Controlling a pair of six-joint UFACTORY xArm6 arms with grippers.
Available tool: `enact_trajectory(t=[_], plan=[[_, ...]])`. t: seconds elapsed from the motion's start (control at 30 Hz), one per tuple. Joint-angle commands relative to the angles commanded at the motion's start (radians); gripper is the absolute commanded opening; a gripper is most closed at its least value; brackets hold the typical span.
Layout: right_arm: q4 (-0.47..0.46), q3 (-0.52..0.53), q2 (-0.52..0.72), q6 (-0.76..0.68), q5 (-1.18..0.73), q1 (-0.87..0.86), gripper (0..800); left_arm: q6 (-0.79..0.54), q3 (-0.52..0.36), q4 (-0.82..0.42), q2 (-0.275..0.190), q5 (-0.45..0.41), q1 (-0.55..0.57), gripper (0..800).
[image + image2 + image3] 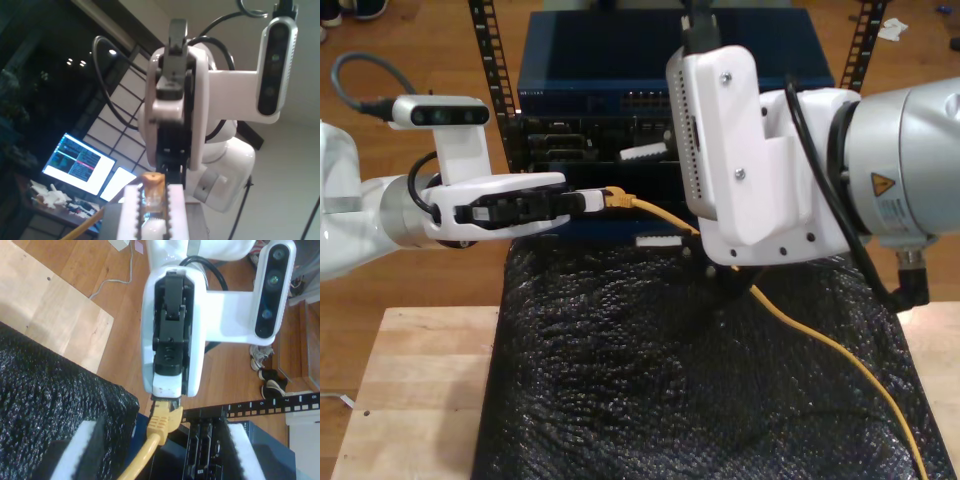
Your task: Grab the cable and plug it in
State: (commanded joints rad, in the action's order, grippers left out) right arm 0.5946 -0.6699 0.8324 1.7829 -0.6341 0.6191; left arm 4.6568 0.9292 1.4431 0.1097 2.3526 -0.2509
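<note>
cable: yellow-orange cable [800, 330]. Its plug end [611, 198] is held in the air beyond the desk's far edge, in front of the rack [620, 100]. The rest sags down across the black mat [670, 380] toward the desk's near corner on the exterior view's right.
handling: light and limp along its length, so I judge the free end would droop if held far back. The clear plug tip looks small and fragile. The rubbery boot just behind it is the place to grip.
my first gripper [590, 200]: closed on the boot, with the plug pointing out past the fingertips.
my second gripper [160, 455]: jaws wide apart and holding nothing. The cable runs between its white pads [75, 450] without visible contact.
desk [410, 400]: bare wood either side of the mat.
first wrist view: toothed pads biting the boot [151, 181], with my second gripper facing it. No ports visible.
second wrist view: the plug [162, 421] against the rack face, so alignment can be judged there.
exterior view: full cable run and slack. My second gripper's fingertips are hidden by its own body.
</note>
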Motion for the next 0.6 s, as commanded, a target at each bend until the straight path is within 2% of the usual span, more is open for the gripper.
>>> enact_trajectory(t=[0.17, 0.33, 0.6], plan=[[0.000, 0.002, -0.006, -0.002, 0.011, 0.009, 465, 0.008, 0.000, -0.002, 0.000, 0.002, 0.000, 2], [0.000, 0.003, -0.021, -0.002, 0.025, 0.020, 415, 0.048, -0.002, -0.003, 0.000, 0.002, 0.000, 1], [0.002, 0.003, -0.025, -0.003, 0.034, 0.023, 372, 0.051, -0.002, -0.005, 0.000, 0.003, 0.000, 2]])
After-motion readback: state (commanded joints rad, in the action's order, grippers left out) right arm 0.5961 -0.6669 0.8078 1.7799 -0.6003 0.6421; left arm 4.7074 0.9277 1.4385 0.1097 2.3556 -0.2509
